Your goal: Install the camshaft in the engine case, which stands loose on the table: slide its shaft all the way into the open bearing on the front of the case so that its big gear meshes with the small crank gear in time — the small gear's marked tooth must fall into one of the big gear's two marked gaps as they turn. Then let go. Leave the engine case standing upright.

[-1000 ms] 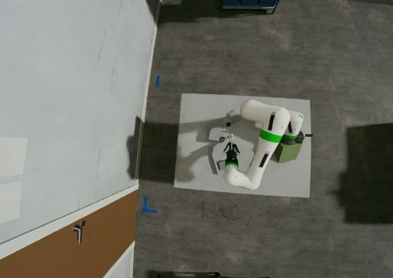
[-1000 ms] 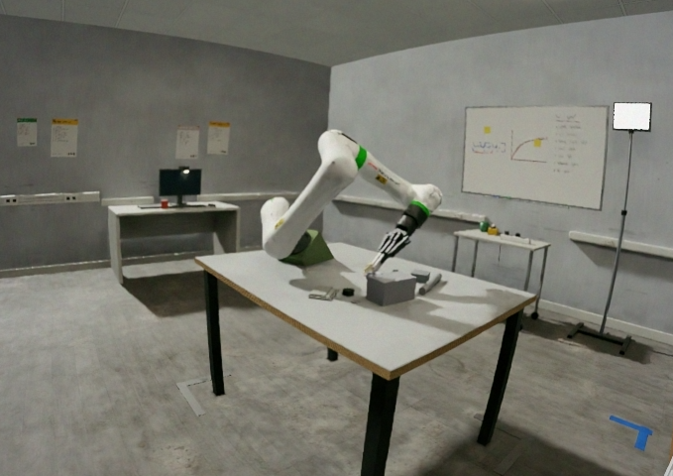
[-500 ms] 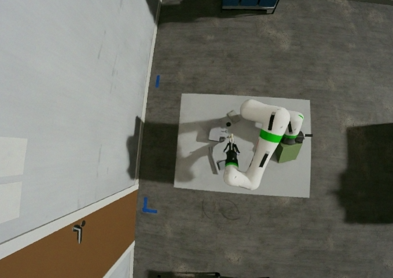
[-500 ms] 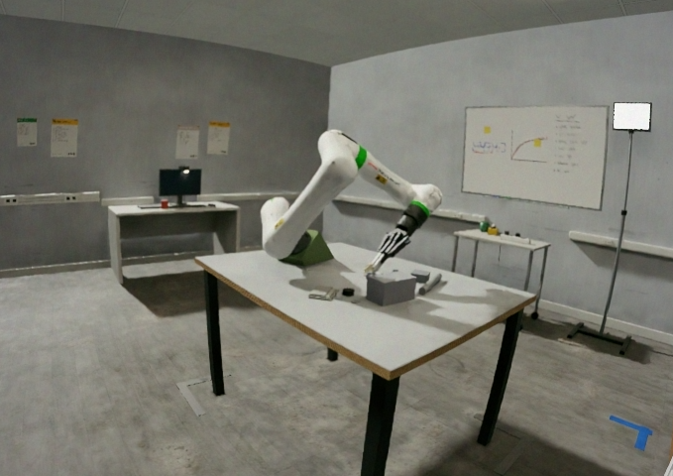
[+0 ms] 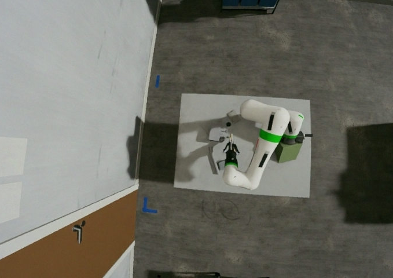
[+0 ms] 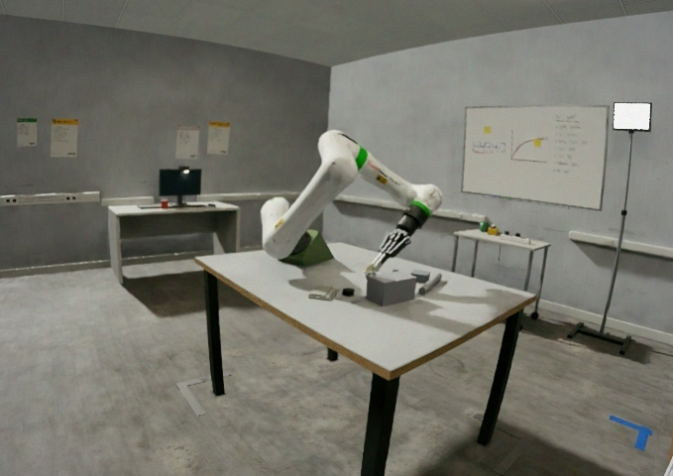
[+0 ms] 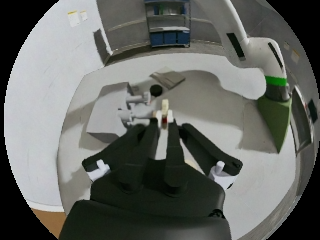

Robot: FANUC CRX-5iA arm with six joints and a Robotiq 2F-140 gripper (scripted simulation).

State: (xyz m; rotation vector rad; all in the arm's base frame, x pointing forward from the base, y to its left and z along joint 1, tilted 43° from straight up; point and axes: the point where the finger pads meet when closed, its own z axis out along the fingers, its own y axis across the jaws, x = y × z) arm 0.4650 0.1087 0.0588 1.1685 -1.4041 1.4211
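Observation:
The grey engine case point(image 6: 390, 287) stands upright on the white table, and also shows from above point(image 5: 217, 134) and in the wrist view point(image 7: 114, 116). My gripper point(image 6: 377, 262) is shut on the cream camshaft point(image 7: 164, 111), which sticks out past the fingertips. The camshaft point(image 5: 231, 137) is held tilted, just above and beside the case's far top edge. In the wrist view its tip points past the front of the case, where small gear parts point(image 7: 142, 100) show. I cannot tell the gears' marks or whether the shaft touches the case.
A small black round part point(image 6: 347, 292) and a flat grey piece point(image 6: 322, 294) lie left of the case. A grey bar point(image 6: 429, 283) and a small grey block point(image 6: 419, 275) lie to its right. The arm's green base point(image 6: 305, 249) stands at the back of the table.

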